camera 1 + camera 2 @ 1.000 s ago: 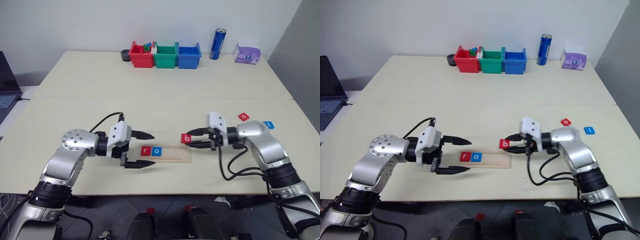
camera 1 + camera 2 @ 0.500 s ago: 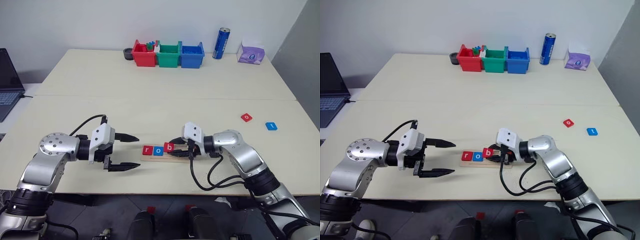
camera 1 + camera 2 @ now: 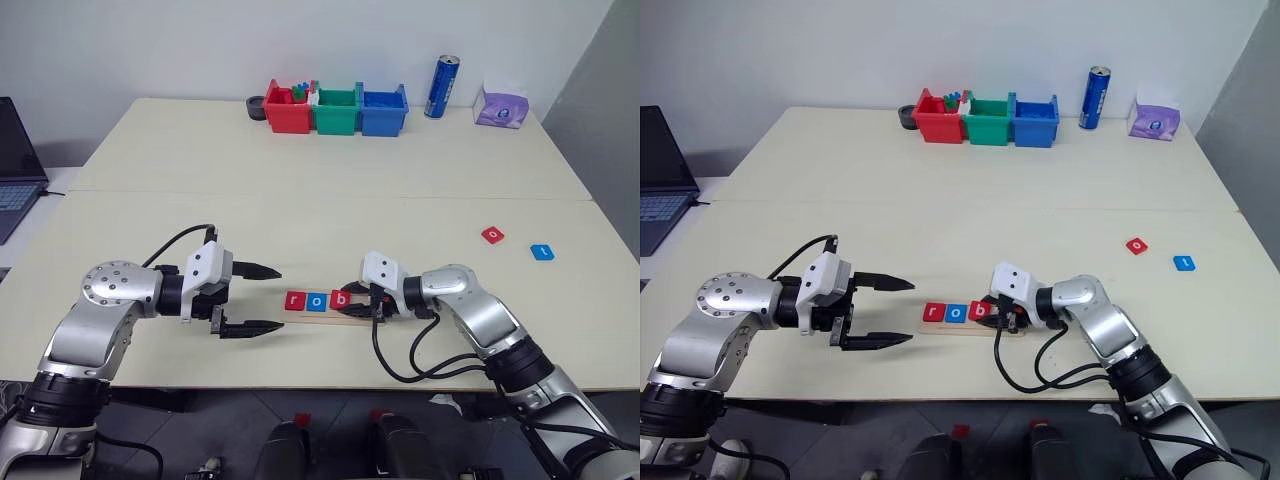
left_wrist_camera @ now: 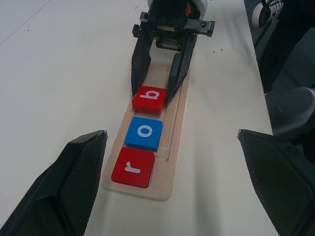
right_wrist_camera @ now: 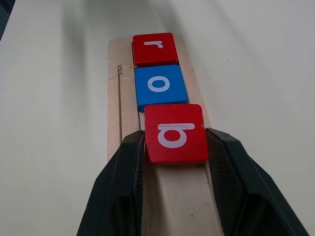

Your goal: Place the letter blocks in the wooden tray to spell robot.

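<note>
A red "b" block [image 5: 174,132] is gripped between the two fingers of the right gripper [image 4: 157,93] and is held over the wooden tray [image 4: 174,142], just beside the blue "o" block [image 4: 144,133]. The red "r" block [image 4: 133,167] is seated at the tray's end. The left gripper [image 3: 250,298] is held released, jaws spread, near that end above the counter [image 3: 330,220]. A second red block [image 3: 491,235] and a blue block [image 3: 541,252] are seen well apart to the right.

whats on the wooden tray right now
Three letter blocks lie on the wooden tray: red r, blue o and red b, which the right gripper grips. The tray under them is visible.
</note>
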